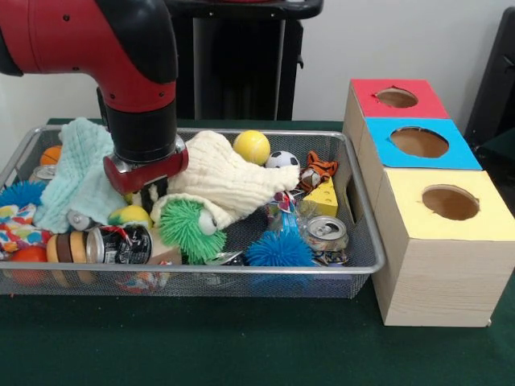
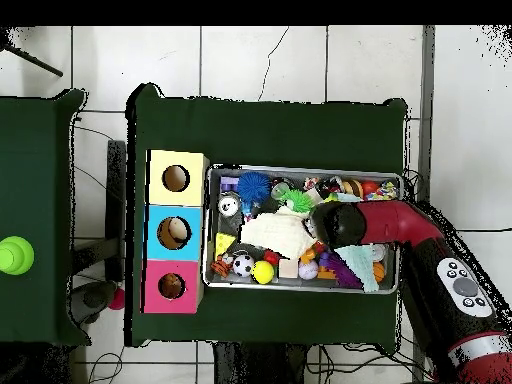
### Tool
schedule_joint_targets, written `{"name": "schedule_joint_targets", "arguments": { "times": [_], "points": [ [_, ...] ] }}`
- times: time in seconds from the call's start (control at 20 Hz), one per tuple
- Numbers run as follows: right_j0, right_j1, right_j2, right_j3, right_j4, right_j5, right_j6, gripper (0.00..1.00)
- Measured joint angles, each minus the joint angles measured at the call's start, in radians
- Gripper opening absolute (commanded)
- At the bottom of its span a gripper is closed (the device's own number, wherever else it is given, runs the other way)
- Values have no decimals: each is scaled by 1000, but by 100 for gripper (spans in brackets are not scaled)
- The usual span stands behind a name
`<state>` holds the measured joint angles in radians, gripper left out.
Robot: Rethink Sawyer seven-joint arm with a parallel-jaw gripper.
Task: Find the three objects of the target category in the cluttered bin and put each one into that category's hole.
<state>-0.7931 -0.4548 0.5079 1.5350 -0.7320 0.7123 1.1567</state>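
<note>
The wire mesh bin (image 1: 241, 272) is full of clutter; it also shows in the overhead view (image 2: 300, 170). An orange black-striped tiger plush (image 1: 320, 167) lies at the bin's far right corner, next to a soccer ball (image 1: 282, 159). A small yellow-green soft thing (image 1: 130, 215) lies by my gripper; I cannot tell if it is the duck. My gripper (image 1: 149, 195) reaches down into the bin's left half between two cloths, its tips hidden by clutter. The red-topped box's hole (image 1: 397, 97) is empty, and it also shows in the overhead view (image 2: 171, 286).
The blue-topped box (image 1: 419, 142) and the yellow-topped box (image 1: 450, 202) stand in a row with the red one, right of the bin. A cream cloth (image 1: 225, 181), a mint cloth (image 1: 80, 169), spiky balls (image 1: 278, 249), cans (image 1: 326, 233) and a yellow ball (image 1: 252, 147) fill the bin.
</note>
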Motion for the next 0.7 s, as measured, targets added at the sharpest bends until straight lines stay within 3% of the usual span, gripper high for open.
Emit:
{"name": "schedule_joint_targets", "arguments": {
  "times": [0.3, 0.5, 0.7],
  "points": [
    [-11, 0, 15, -25, -1, 64, -36, 0],
    [-12, -8, 20, -49, 5, 159, -54, 0],
    [-9, -25, 20, -87, 52, 336, -54, 0]
  ]
}}
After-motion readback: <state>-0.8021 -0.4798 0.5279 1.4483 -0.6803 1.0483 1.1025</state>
